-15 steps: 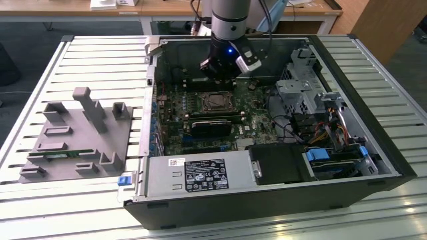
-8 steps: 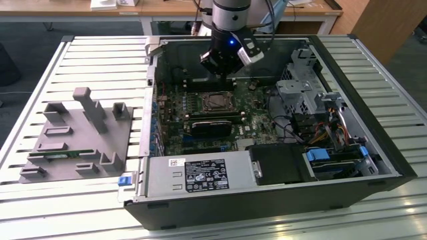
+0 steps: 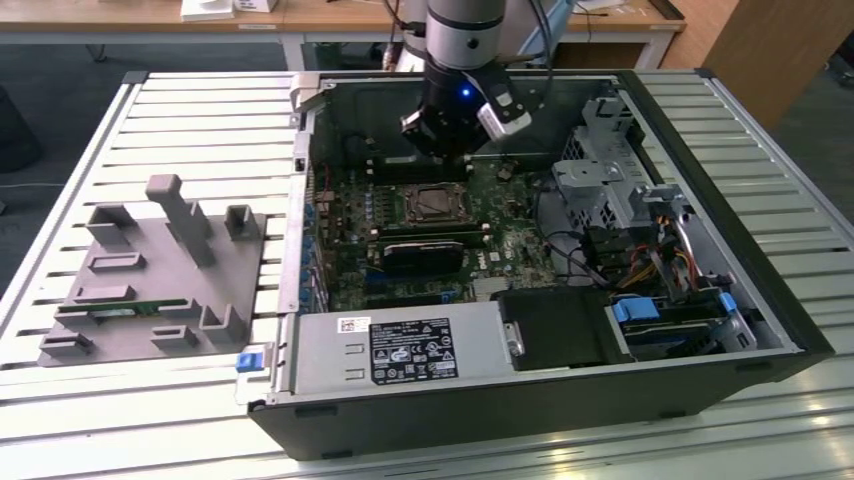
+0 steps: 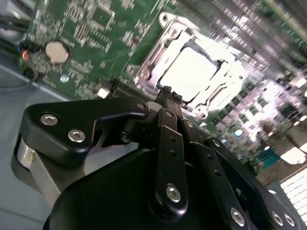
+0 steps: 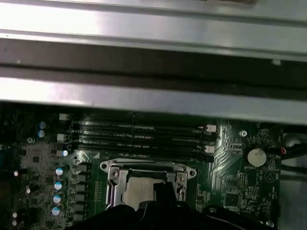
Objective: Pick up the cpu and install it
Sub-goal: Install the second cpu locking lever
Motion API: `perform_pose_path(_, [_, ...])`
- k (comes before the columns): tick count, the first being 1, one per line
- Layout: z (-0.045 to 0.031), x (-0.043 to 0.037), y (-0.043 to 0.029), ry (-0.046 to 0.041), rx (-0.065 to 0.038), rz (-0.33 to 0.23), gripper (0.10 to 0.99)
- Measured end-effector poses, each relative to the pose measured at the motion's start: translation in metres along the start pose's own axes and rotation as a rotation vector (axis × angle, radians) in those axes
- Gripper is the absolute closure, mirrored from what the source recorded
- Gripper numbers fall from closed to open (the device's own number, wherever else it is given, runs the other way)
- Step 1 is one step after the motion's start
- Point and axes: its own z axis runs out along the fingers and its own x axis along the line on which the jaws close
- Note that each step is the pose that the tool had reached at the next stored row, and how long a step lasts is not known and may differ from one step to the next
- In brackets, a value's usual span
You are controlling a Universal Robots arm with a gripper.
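Silver cpu (image 4: pixel 194 72) already lies flat in the motherboard socket (image 3: pixel 434 204), directly below the gripper (image 4: pixel 168 96), whose fingers are pinched together, empty, hanging just above it

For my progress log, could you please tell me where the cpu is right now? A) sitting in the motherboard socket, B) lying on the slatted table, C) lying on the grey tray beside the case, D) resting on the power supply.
A: the cpu sits in the metal-framed motherboard socket, just beyond the pincer.
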Motion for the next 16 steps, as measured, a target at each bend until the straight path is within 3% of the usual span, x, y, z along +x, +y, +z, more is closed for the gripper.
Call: perform_pose_path(16, [-0.0007, 0.0025, -0.0424, 0.0019, 0.000, 0.000, 0.980])
